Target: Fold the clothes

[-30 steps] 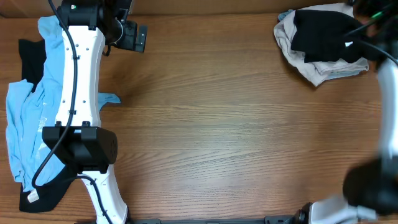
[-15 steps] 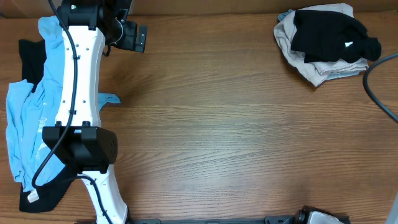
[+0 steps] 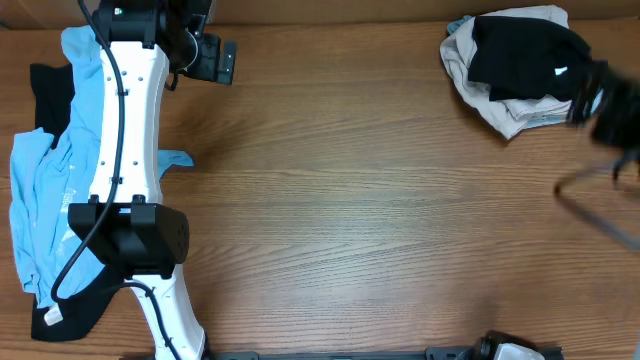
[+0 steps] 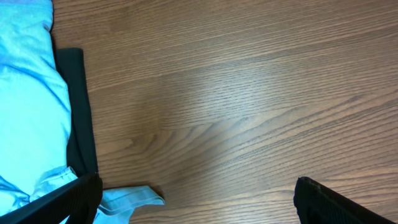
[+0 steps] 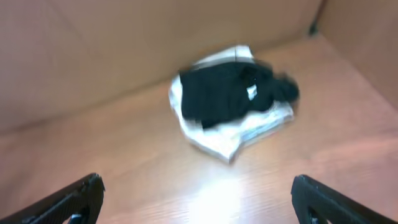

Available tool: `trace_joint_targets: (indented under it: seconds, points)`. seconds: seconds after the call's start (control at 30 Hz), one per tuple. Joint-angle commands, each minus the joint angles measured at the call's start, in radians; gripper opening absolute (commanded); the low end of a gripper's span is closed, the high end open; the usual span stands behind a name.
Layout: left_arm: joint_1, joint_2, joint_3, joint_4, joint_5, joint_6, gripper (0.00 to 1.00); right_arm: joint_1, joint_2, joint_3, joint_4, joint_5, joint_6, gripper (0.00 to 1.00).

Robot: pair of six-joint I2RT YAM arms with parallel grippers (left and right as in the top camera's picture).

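A black shirt (image 3: 520,50) with a small white label lies crumpled on a beige garment (image 3: 470,75) at the far right corner. Both show blurred in the right wrist view, the shirt (image 5: 230,93) on the beige one (image 5: 217,143). My right gripper (image 5: 199,202) is open and empty, short of that pile; overhead it is a dark blur (image 3: 605,100) just right of it. A light blue garment (image 3: 45,190) lies over a black one (image 3: 70,315) along the left edge. My left gripper (image 4: 199,205) is open and empty over bare wood beside the blue cloth (image 4: 28,99).
The left arm (image 3: 130,150) stretches over the left pile from the front edge to the far side. A brown wall rises behind the right pile (image 5: 124,50). A dark cable (image 3: 600,215) loops at the right edge of the wooden table (image 3: 380,200).
The right arm left the overhead view and came back as a blur beside the right pile. The left arm and all the clothes have stayed still.
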Motion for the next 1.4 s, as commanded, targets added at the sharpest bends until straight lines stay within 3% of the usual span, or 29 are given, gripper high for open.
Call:
trace_joint_targets:
  seconds: [0.0, 0.27, 0.53, 0.9, 1.07, 1.37]
  points:
    - [0.0, 0.006, -0.005, 0.001, 0.001, -0.017, 1.0, -0.002, -0.167, -0.024, 0.072, 0.055, -0.023, 1.0]
    - [0.0, 0.006, -0.005, 0.001, 0.001, -0.018, 1.0, 0.058, -0.491, -0.275, 0.461, 0.05, -0.019, 1.0]
    - [0.0, 0.006, -0.005, 0.001, 0.001, -0.017, 1.0, 0.116, -0.7, -0.775, 0.946, -0.185, -0.019, 1.0]
    - [-0.001, 0.006, -0.005, 0.001, 0.001, -0.017, 1.0, 0.264, -0.86, -1.413, 1.333, -0.155, -0.019, 1.0]
    - [0.0, 0.006, -0.005, 0.001, 0.001, -0.017, 1.0, 0.295, -0.95, -1.609, 1.449, -0.131, -0.019, 1.0]
    - [0.0, 0.006, -0.005, 0.001, 0.001, -0.017, 1.0, 0.299, -1.083, -1.775, 1.427, -0.105, -0.019, 1.0]
